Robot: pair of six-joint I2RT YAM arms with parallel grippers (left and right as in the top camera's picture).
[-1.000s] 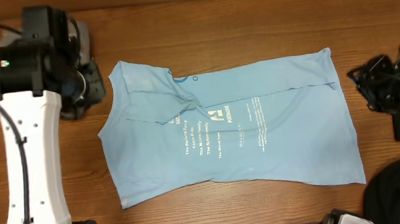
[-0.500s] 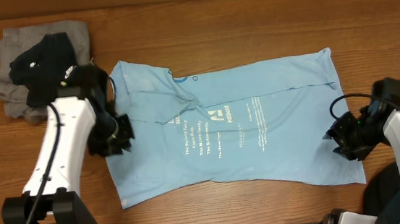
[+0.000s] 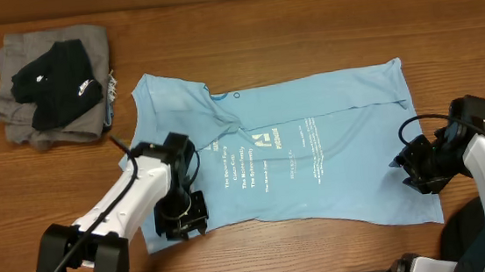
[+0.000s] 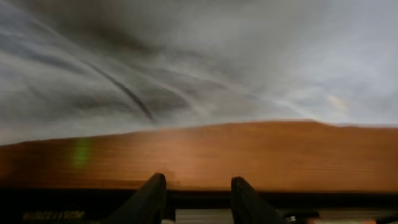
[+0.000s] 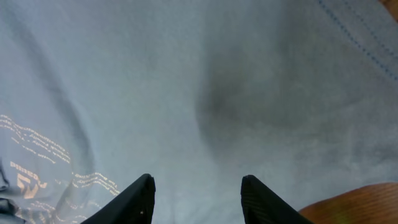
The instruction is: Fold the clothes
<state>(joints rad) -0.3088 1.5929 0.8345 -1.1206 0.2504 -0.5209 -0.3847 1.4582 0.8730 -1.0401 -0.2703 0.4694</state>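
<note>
The light blue T-shirt [image 3: 312,121] lies spread flat across the middle of the table, with white lettering [image 3: 262,156] at its centre. My left gripper [image 3: 184,219] hangs over the shirt's lower left corner. In the left wrist view the gripper [image 4: 198,186] is open with nothing between its fingers; bare wood and blurred blue cloth [image 4: 217,62] lie beyond. My right gripper [image 3: 414,167] sits at the shirt's right edge. The right wrist view shows it [image 5: 198,185] open just above the cloth [image 5: 186,93], gripping nothing.
A pile of grey and black clothes [image 3: 53,82] sits at the table's far left corner. A dark shape [image 3: 462,236] lies at the near right corner, partly behind my right arm. Bare wooden table [image 3: 303,25] runs along the far side.
My left arm has swung from the pile at the far left down to the shirt's lower left corner, its jaws widening. My right arm came in to the shirt's right edge.
</note>
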